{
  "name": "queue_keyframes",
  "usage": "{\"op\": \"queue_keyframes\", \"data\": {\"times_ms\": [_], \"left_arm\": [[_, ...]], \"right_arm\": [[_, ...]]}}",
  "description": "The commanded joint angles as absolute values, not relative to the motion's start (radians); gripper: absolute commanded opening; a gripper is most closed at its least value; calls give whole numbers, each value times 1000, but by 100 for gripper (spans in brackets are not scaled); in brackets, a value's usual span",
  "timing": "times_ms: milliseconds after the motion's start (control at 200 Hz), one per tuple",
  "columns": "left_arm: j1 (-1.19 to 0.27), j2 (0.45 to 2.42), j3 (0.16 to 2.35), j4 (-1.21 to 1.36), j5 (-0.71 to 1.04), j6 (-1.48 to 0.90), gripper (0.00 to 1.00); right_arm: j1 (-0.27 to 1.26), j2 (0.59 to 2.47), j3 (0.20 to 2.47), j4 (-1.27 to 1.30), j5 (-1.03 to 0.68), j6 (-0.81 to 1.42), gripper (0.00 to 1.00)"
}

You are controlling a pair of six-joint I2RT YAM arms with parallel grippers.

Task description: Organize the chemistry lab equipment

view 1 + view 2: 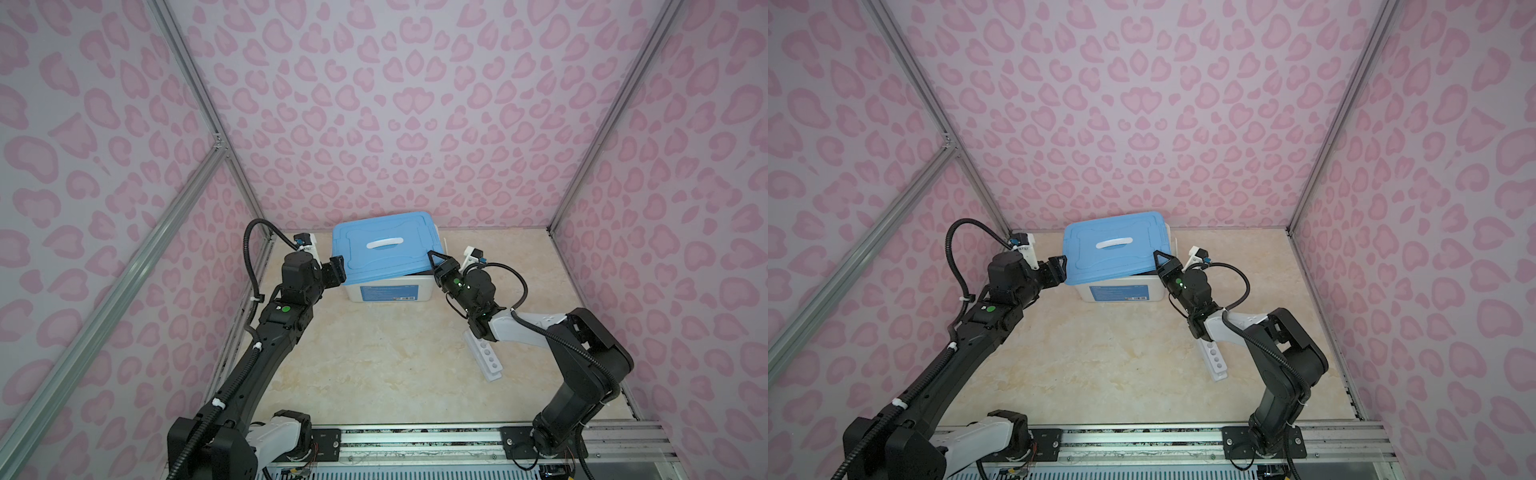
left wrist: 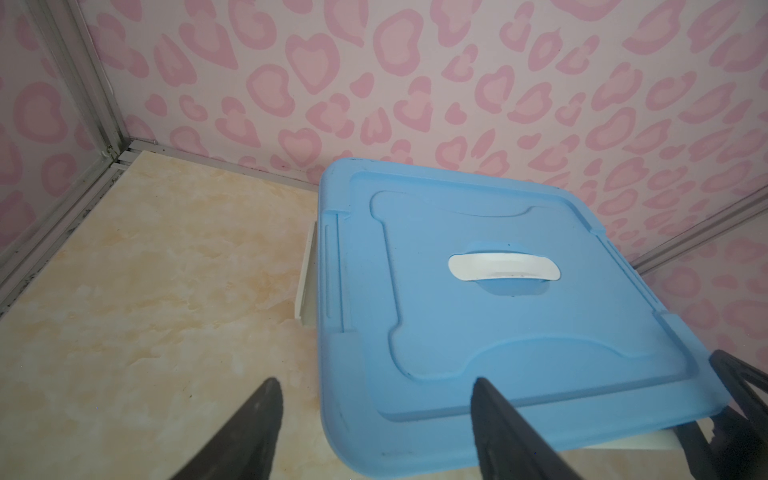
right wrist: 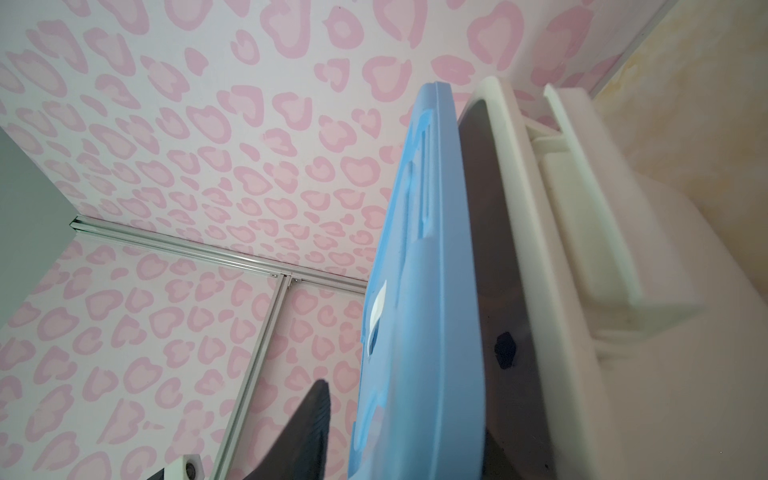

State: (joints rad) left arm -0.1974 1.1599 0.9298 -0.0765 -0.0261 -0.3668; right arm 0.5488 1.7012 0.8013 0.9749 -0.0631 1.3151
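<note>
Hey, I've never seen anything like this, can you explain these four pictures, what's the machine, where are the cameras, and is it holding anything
It is a robot with two black jointed arms mounted at the front of the table. Two pictures look down on the whole scene from above, side by side. The other two come from a camera on each arm's wrist, looking where that arm reaches. On the table stands a white bin with a blue lid lying crooked on it. A white rack with holes lies near the right arm. The left fingers are spread wide at the lid's left edge, holding nothing. The right fingers straddle the lid's right front corner. One stands clear of it, so the lid seems not clamped.
</note>
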Motion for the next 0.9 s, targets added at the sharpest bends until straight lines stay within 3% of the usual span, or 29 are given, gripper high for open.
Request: {"op": "queue_keyframes", "data": {"times_ms": [0, 235, 895], "left_arm": [[-196, 1167, 942, -37, -23, -359, 74], [-196, 1173, 945, -33, -22, -359, 74], [-196, 1207, 951, -21, -14, -364, 74]], "right_arm": [[548, 1686, 772, 921, -14, 1282, 45], [539, 1641, 728, 890, 5, 1270, 50], [523, 1576, 677, 827, 25, 1236, 50]]}}
